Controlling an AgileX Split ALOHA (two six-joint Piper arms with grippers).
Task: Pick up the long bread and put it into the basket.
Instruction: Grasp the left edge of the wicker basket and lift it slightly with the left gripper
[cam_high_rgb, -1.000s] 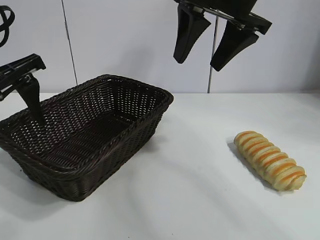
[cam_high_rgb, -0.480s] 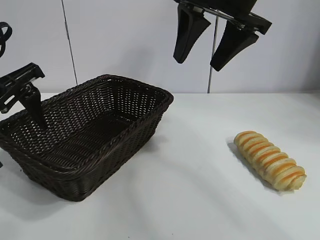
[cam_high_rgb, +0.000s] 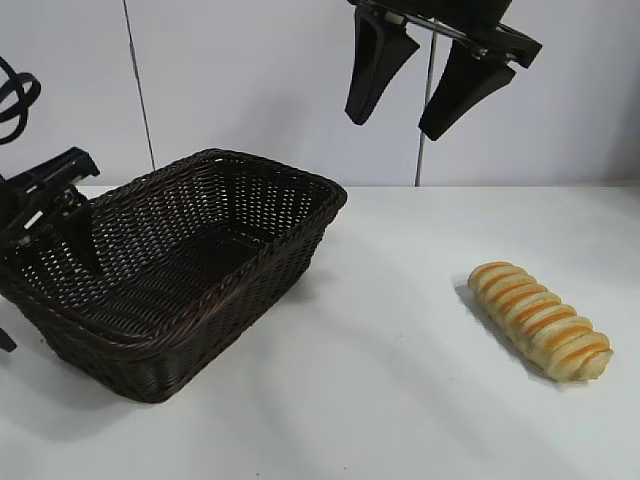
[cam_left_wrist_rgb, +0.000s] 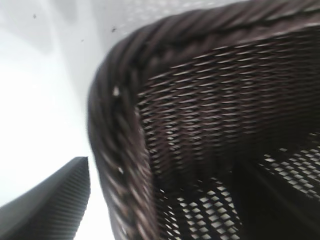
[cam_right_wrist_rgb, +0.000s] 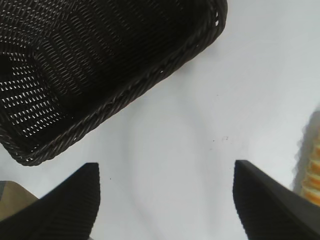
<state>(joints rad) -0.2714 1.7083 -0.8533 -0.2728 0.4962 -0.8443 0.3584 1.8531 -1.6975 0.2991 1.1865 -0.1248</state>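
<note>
Right gripper (cam_high_rgb: 416, 85) poised high above the table (cam_high_rgb: 380, 380), its fingers spread wide and empty, with the long bread (cam_high_rgb: 541, 319) not yet touched.

The loaf lies slantwise on the white surface, well apart from the basket (cam_high_rgb: 175, 268), which sits toward the left arm's side. The likely trouble is alignment: the open fingers hang above the gap between basket and loaf, so a straight descent would land short of the bread; and a closure along its length rather than across its ridged width could let it slip or pivot out. The left gripper (cam_high_rgb: 50, 205) sits low at the basket's far corner, one finger inside the wicker wall and the other outside it, open across the rim; any movement there could nudge or tip the basket before the bread arrives.
</note>
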